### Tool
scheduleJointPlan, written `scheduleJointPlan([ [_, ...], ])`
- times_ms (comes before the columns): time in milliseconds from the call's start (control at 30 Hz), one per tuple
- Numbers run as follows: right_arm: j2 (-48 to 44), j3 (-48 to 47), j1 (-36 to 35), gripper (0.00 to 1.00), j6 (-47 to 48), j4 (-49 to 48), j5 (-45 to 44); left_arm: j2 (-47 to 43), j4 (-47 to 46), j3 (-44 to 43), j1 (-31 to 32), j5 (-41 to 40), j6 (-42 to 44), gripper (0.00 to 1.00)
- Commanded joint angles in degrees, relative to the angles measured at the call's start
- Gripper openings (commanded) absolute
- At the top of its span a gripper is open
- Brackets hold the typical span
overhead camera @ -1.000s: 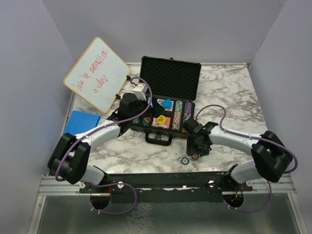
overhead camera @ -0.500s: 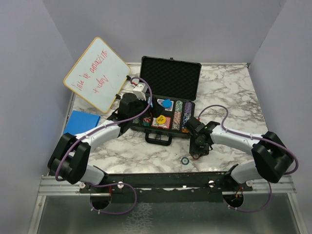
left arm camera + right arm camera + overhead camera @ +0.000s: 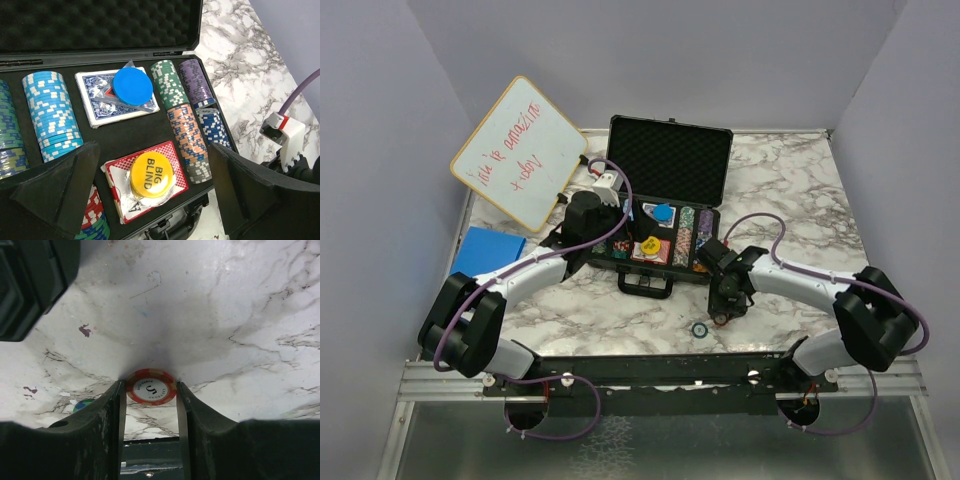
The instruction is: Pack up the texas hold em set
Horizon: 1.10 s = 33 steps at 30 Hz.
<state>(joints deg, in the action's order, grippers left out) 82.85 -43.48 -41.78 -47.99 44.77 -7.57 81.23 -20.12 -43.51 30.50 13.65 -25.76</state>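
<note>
Centrally, the black briefcase (image 3: 669,158), lid lined with egg-crate foam, is shown open on the marbled table (image 3: 790,190). A yellow disc (image 3: 151,174) lettered "BIG BLIND" is laid on a red-backed deck (image 3: 120,197). The left gripper (image 3: 154,150) is held wide above it. A round red chip (image 3: 151,386) marked "5" is pinched by the right gripper (image 3: 151,390) in front of the briefcase.
</note>
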Motion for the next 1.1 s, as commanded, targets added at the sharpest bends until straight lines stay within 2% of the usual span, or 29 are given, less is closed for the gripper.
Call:
scheduleJointPlan([
  [0,-3.09,0.13,1.25,0.41,-0.19,-1.07,-2.99,0.33,-1.33,0.88,0.48,1.15,-0.02,0.98],
  [333,-6.64,-1.82,3.8,0.43,2.41,-0.81,-0.69,0.59,-1.84,1.11,1.04,2.05,0.69,0.99],
  [533,-1.31,-3.45,3.35,0.62,4.67,-0.93,1.71,0.76,-2.11,1.32,1.19,2.07,0.71,0.99],
  [633,0.31,-3.11,3.11,0.66,3.79,-0.98,1.32,0.94,-2.12,1.23,1.23,2.08,0.63,0.99],
  [900,3.2,-3.55,2.31,0.68,5.18,-2.46,2.86,1.86,-2.2,0.91,1.23,2.25,0.62,0.99],
  [1067,4.74,-3.56,1.41,0.64,4.74,-1.81,3.67,2.35,-2.2,0.53,1.23,2.26,0.88,0.99],
])
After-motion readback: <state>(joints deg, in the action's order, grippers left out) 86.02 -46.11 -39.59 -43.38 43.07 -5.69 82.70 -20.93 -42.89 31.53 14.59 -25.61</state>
